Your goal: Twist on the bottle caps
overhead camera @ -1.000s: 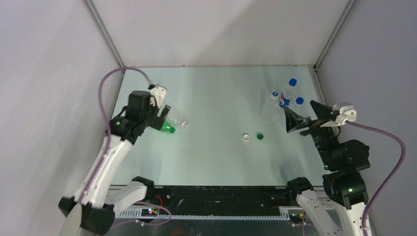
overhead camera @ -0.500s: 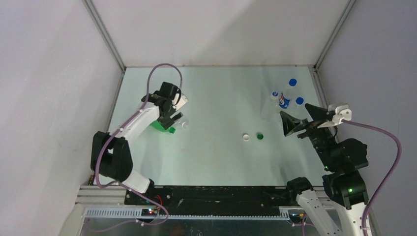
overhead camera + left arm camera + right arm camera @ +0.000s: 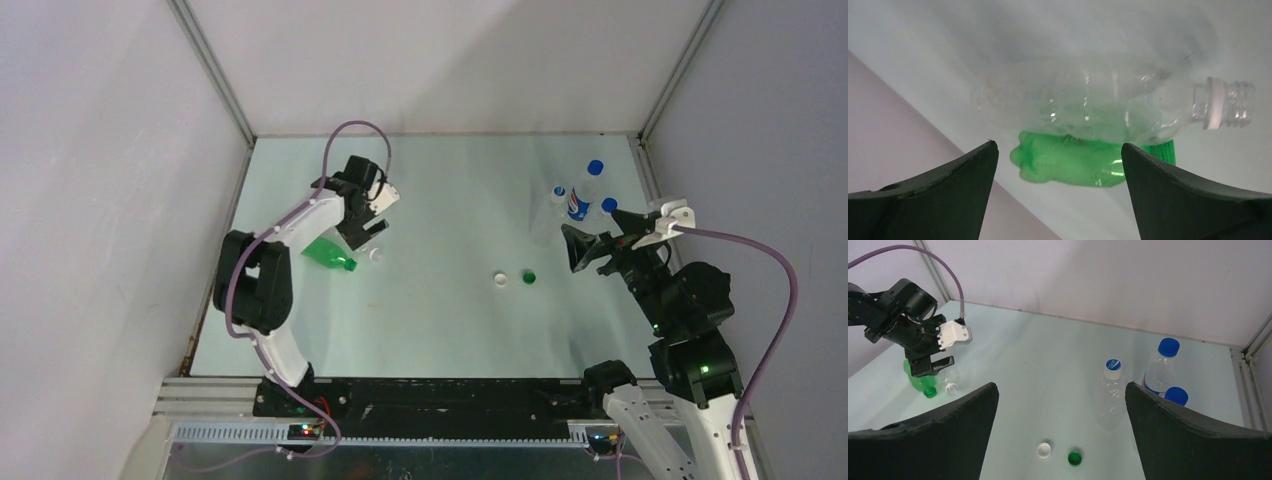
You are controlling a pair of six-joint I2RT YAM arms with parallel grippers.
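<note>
Over the far-left part of the table (image 3: 450, 330), the left gripper (image 3: 1057, 146) has swung in from the table's edge within the past second. It now hangs directly above the two uncapped bottles, jaws spread wide and holding nothing. The clear bottle (image 3: 1083, 107) lies on its side just beneath and between the fingers, its open threaded neck pointing past the right-hand finger in the wrist view. The green bottle (image 3: 1068, 162) lies alongside it, apparently touching, and is partly seen through the clear plastic. Neither bottle shows any liquid.

The right gripper (image 3: 1060, 386), also wide open and empty, has edged forward. The white cap (image 3: 500, 279) and green cap (image 3: 529, 276) sit side by side, slightly apart, ahead of and below it. Three already capped bottles (image 3: 1111, 395) stand beyond the caps to its right and are no part of the job.

The left arm's shift suggests the first grasp is near, probably on the clear bottle, which would need to be raised or steadied before threading. No cap is on yet.
</note>
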